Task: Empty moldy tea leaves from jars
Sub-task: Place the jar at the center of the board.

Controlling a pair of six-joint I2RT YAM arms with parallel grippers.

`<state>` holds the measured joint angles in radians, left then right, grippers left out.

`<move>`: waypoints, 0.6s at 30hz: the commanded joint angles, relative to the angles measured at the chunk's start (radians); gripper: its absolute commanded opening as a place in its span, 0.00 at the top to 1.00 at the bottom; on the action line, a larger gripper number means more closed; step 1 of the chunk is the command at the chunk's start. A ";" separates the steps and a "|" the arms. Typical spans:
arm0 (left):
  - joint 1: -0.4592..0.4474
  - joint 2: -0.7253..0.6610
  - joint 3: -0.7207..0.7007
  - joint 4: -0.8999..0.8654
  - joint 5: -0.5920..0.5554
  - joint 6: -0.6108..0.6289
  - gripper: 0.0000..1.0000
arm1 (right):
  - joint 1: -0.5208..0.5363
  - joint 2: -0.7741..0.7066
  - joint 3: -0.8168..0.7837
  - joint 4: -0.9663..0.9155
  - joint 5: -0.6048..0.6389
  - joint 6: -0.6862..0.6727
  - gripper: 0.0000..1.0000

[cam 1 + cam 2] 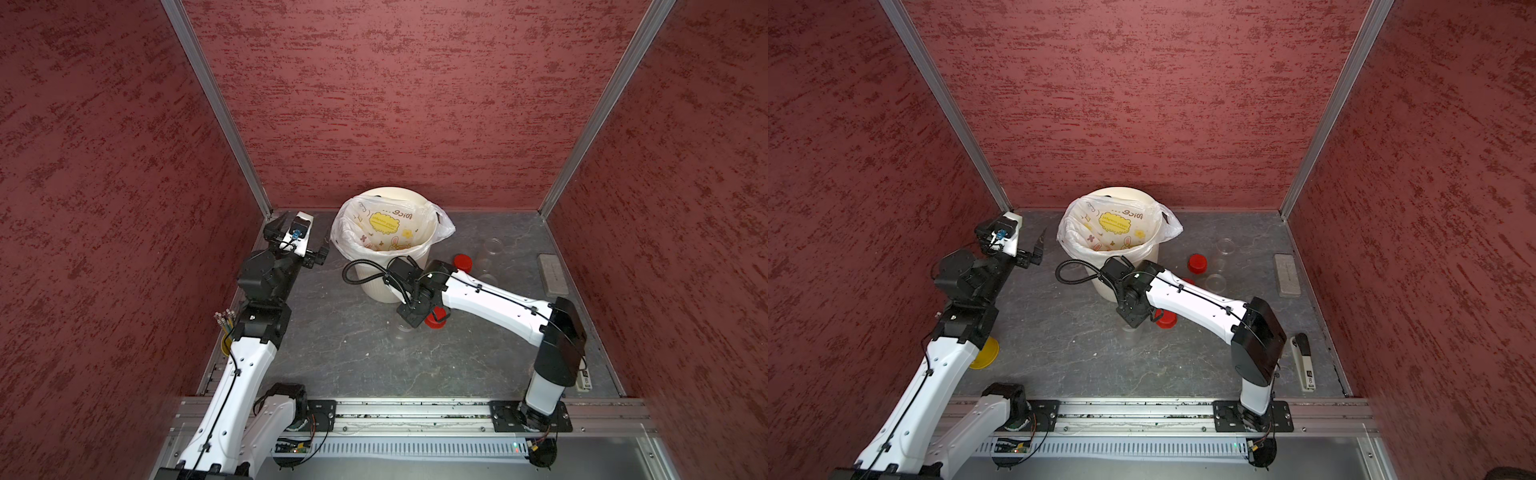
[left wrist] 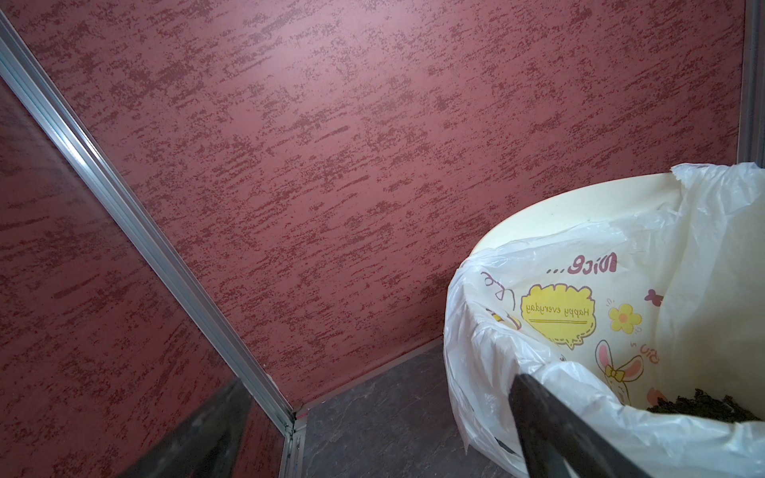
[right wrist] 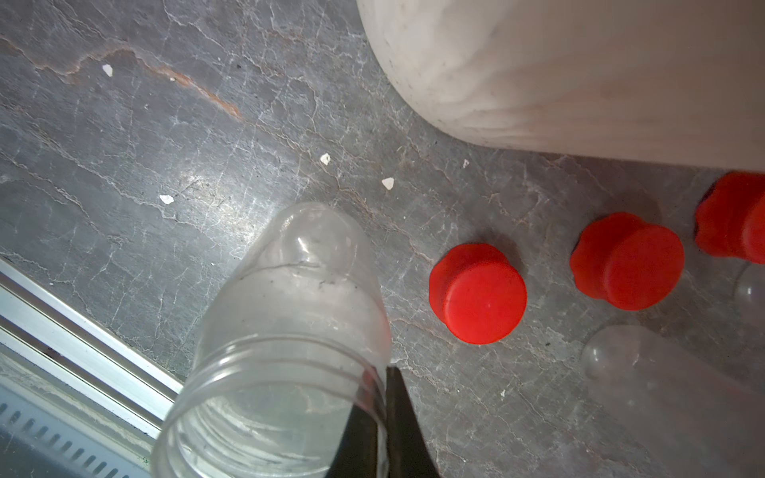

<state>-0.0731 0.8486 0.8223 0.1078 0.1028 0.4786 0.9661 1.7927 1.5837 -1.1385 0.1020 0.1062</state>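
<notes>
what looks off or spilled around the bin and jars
Nothing big is spilled. Small pale flecks lie scattered on the grey table near the bin. The bag misses the bin's far rim, leaving it bare. Three red lids lie loose beside open jars, one jar pinched in the right tool.

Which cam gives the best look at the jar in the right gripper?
Right wrist: the jar is seen close up, mouth open, lidless, apparently empty, with the right gripper pinching its rim. In both top views it is only a faint clear shape under the gripper. Left wrist shows none of it, just the bin.
</notes>
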 commanded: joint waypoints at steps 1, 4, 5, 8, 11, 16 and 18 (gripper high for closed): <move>0.006 -0.014 -0.012 0.013 0.003 -0.014 0.00 | 0.006 0.010 -0.018 0.031 0.010 0.023 1.00; 0.005 -0.014 -0.013 0.015 0.004 -0.014 0.00 | 0.006 0.012 -0.023 0.032 0.004 0.024 1.00; 0.005 -0.013 -0.014 0.015 0.004 -0.014 0.00 | 0.006 0.012 -0.024 0.033 0.005 0.026 1.00; 0.005 -0.011 -0.017 0.015 0.005 -0.017 0.00 | 0.006 0.013 -0.027 0.037 0.000 0.025 1.00; 0.004 -0.013 -0.021 0.016 0.007 -0.019 0.00 | 0.006 0.014 -0.031 0.039 -0.003 0.025 1.00; 0.004 -0.013 -0.026 0.019 0.005 -0.015 0.00 | 0.006 0.020 -0.033 0.039 -0.001 0.027 0.95; 0.005 -0.011 -0.027 0.020 0.008 -0.014 0.00 | 0.008 0.022 -0.031 0.040 -0.003 0.025 0.93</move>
<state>-0.0731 0.8486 0.8009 0.1127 0.1036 0.4755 0.9661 1.8000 1.5555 -1.1149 0.1005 0.1101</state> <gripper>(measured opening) 0.993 0.076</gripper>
